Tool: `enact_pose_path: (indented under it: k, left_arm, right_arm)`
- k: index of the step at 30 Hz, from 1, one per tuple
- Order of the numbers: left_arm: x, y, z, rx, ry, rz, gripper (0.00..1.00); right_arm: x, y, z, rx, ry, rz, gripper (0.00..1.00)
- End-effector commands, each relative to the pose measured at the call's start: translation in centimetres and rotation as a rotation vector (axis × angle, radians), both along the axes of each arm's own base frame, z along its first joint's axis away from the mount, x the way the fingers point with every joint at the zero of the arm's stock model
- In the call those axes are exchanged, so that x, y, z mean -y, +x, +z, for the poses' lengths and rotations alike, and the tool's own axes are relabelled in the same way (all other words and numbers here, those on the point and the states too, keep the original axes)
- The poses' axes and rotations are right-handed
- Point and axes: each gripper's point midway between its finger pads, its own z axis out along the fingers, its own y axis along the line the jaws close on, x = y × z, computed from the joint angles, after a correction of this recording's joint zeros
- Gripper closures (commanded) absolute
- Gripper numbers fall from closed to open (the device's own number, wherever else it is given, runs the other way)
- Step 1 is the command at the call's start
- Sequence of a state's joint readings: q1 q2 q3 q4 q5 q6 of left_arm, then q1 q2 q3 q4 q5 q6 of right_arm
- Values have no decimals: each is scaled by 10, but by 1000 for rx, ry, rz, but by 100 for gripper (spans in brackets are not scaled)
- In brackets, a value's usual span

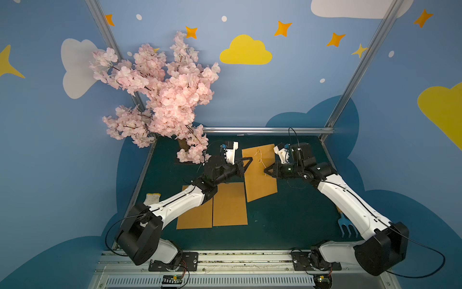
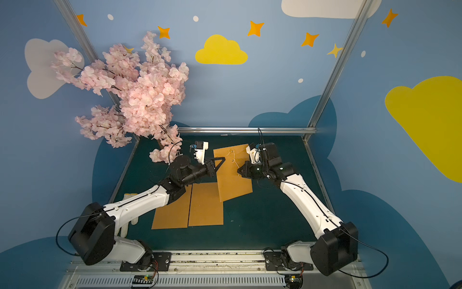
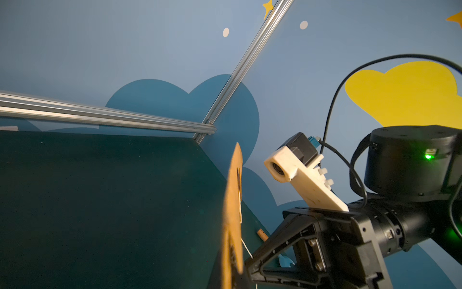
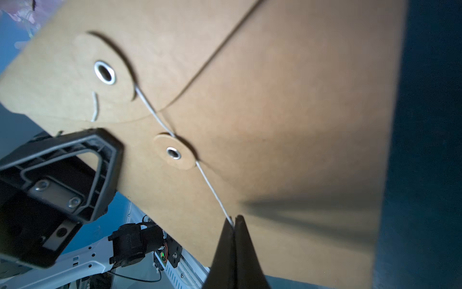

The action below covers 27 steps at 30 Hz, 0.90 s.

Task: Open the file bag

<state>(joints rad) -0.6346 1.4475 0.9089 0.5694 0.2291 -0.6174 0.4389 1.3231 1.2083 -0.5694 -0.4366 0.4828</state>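
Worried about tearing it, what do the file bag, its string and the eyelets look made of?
The file bag: matte brown kraft paper or thin card, by its fibrous look and creased flap. Its string: thin white cotton-like cord, likely. Its eyelets: shiny silvery metal rings.

Top views: soft, even overhead light. Walls bright, green table dim, wide-angle stretch toward the corners. Left wrist: file bag edge-on and badly out of focus; green LED flares. Right wrist: right gripper throws a long smeared shadow across the bag; eyelets glint; near edges soft.
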Motion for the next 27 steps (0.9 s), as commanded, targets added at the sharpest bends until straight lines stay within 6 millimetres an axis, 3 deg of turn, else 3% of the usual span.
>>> enact_pose_path:
  k: [1, 5, 12, 19, 27]
  left_arm:
    - [-8, -4, 21, 50, -39, 10, 97]
    - [-6, -9, 18, 37, -45, -18, 97]
    - [-3, -15, -3, -19, -43, -41, 97]
    - [0, -16, -17, -52, -37, -49, 98]
    - [3, -10, -14, -47, -41, -37, 98]
  right_arm:
    - [17, 5, 11, 53, -67, -26, 100]
    - [23, 17, 16, 73, -77, -43, 100]
    - [16, 30, 41, 137, -32, -28, 100]
    - [2, 33, 72, 197, 31, 25, 100]
    - [-29, 23, 85, 211, 108, 144, 100]
